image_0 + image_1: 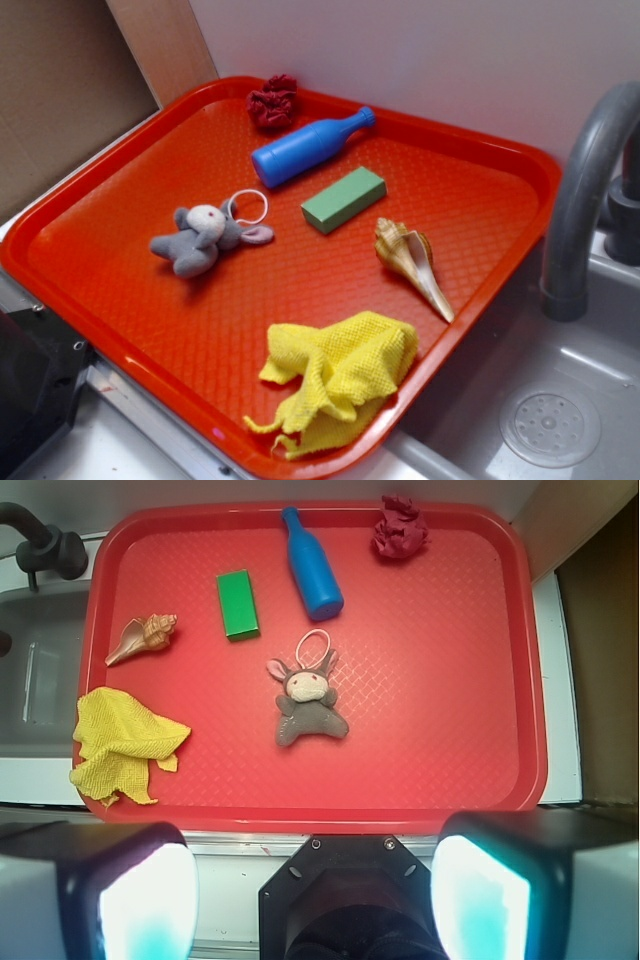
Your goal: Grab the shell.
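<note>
the tan and cream spiral seashell [143,638] lies on the red plastic tray [450,730], between the green block [237,604] and the crumpled yellow cloth [122,742]. the jaws hang wide open, far off. go down over its fat end (the tail is thin).

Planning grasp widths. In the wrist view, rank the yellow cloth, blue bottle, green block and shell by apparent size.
1. Yellow cloth, clearly largest.
2. Blue bottle.
3. Green block and shell: similar length, too close to rank; the block looks broader, the shell tapers to a point.
</note>
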{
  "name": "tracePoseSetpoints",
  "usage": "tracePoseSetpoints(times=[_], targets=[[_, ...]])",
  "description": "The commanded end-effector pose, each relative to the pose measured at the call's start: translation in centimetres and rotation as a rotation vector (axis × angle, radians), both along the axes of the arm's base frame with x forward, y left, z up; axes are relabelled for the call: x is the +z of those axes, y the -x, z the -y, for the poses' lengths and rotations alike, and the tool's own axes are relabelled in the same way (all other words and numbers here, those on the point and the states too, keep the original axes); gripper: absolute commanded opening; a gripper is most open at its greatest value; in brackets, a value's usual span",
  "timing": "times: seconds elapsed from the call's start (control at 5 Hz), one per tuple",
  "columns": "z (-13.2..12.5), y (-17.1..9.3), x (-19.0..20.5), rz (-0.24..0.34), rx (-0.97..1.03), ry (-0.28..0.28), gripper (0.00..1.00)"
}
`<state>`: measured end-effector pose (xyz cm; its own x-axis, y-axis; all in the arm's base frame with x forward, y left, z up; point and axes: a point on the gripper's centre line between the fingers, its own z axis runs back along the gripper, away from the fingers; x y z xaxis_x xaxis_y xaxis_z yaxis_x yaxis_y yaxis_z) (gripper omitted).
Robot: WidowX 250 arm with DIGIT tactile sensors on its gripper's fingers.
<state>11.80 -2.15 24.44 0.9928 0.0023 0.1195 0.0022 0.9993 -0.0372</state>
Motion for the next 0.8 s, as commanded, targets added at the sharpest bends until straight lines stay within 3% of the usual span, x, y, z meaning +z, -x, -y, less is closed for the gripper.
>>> tracePoseSetpoints(times=[0.0, 0.2, 0.6], targets=[[0.0, 0.0, 0.0, 0.000, 0.000, 0.000, 1.00], [2.2, -2.5, -0.5, -0.086, 0.019, 0.088, 1.00], [6.4, -6.0, -3.7, 0.073, 0.385, 0.052, 1.00]])
